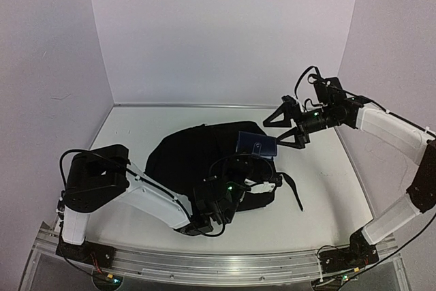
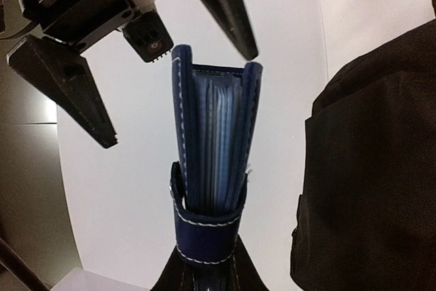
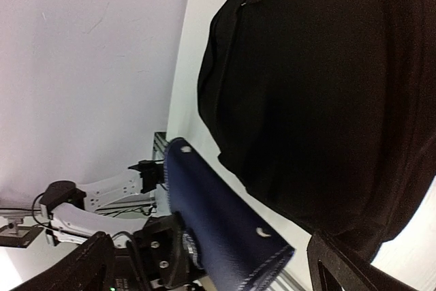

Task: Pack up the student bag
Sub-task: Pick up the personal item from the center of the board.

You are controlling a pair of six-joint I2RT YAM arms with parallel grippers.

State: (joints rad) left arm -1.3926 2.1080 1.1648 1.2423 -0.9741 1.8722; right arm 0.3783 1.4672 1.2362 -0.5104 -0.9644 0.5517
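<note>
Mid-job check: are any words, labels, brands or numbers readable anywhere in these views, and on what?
No text can be read in any view.
Small pale mark on the dark-blue case: too small to read.
Red mark on the camera block of the right hand: blurred, unreadable.
The student bag: no print visible.

No text, label or number is legible anywhere.

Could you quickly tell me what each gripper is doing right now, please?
Left gripper: closed on the dark-blue case.
Right gripper: open, holding nothing.
</note>
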